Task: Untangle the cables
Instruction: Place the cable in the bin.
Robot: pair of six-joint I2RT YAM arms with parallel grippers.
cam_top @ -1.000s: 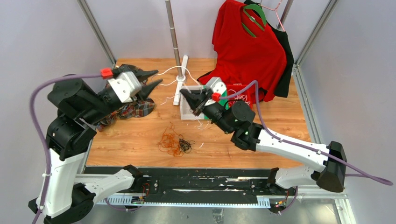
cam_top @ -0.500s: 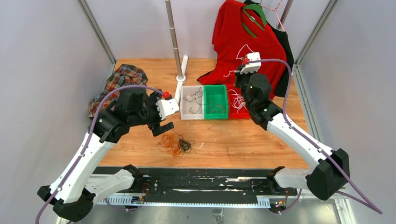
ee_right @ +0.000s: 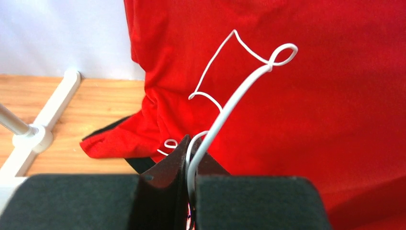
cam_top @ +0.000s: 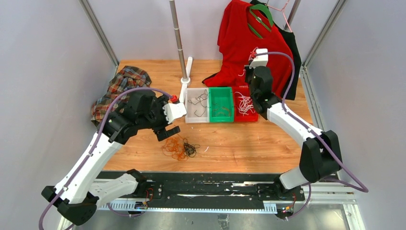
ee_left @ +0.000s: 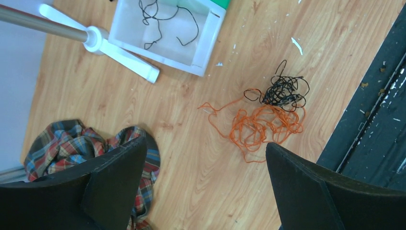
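**Right fingers [ee_right: 165, 167] clamped on white cable [ee_right: 230, 103]**

Bench [cam_top: 268, 143]: red shirt [ee_right: 311, 96] hangs at its back. Orange-black cable tangle [ee_left: 268, 117] lies on the bench near the front edge, beneath the left fingers [ee_left: 115, 177], which are spread wide and hold nothing.

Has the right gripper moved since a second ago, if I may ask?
Yes: the right gripper moved rightward from the white bin to behind the red bin.

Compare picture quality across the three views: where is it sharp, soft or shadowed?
Top external: even soft light, faint shadows on the table, all sharp. Left wrist: orange cable tangle crisp, the left fingers featureless black at the lens. Right wrist: white cable clear against the red shirt, the right fingers soft and dark.
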